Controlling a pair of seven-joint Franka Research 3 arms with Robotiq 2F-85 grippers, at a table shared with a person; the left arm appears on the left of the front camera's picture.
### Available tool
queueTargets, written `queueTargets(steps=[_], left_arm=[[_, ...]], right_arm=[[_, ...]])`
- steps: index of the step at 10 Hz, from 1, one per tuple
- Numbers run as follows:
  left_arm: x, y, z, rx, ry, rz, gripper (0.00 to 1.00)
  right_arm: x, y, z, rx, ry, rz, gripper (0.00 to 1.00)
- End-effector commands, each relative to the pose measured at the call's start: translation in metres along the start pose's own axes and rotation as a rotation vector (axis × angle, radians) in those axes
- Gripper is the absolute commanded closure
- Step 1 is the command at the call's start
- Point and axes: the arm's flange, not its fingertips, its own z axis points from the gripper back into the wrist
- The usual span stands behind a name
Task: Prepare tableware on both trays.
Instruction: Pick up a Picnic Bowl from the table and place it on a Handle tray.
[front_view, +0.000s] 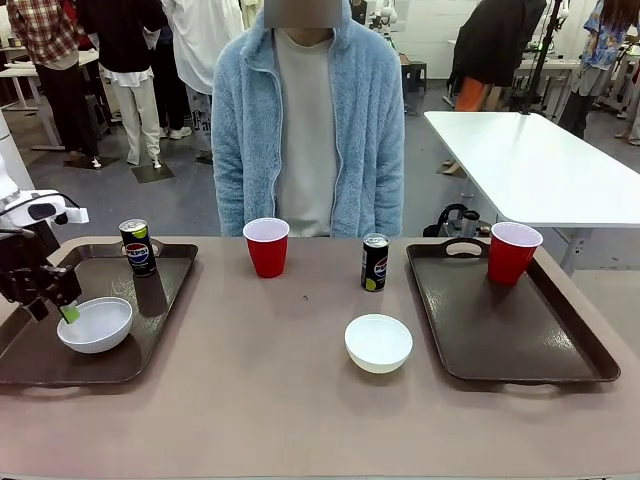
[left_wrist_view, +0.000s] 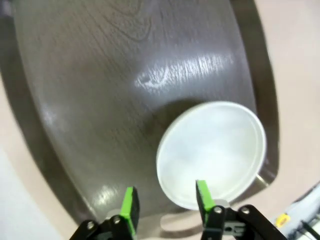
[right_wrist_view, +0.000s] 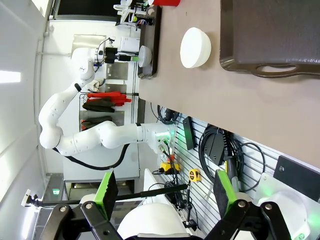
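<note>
On the left tray (front_view: 30, 365) stand a Pepsi can (front_view: 137, 247) and a white bowl (front_view: 95, 324). My left gripper (front_view: 55, 311) hangs over the bowl's left rim. In the left wrist view this gripper (left_wrist_view: 166, 205) is open: one green pad lies over the bowl (left_wrist_view: 212, 150) and the other outside its rim, above the tray (left_wrist_view: 100, 75). A red cup (front_view: 266, 246), a dark can (front_view: 375, 262) and a second white bowl (front_view: 378, 342) stand on the table between the trays. The right tray (front_view: 520, 335) holds a red cup (front_view: 513, 252). My right gripper (right_wrist_view: 165, 192) is open and holds nothing, off the table's near side.
A person in a light blue fleece jacket (front_view: 308, 120) stands at the far edge, hands out of sight. The brown tabletop (front_view: 250, 400) is bare in front. The right wrist view shows the table sideways, with the middle bowl (right_wrist_view: 196, 47) and the right tray's handle (right_wrist_view: 272, 67).
</note>
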Motion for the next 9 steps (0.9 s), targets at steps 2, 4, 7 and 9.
queueTargets(steps=[2,4,7,9], left_arm=[[-0.030,-0.015,0.030,0.052,-0.017,-0.044,0.00],[-0.032,-0.023,0.045,0.061,-0.050,-0.013,0.08],[-0.028,-0.018,0.043,0.046,-0.040,-0.047,0.08],[-0.028,-0.018,0.043,0.046,-0.040,-0.047,0.08]], right_arm=[[0.002,0.002,0.001,0.009,-0.014,-0.008,0.00],[0.002,0.002,0.001,0.009,-0.014,-0.008,0.00],[0.002,0.002,0.001,0.009,-0.014,-0.008,0.00],[0.002,0.002,0.001,0.009,-0.014,-0.008,0.00]])
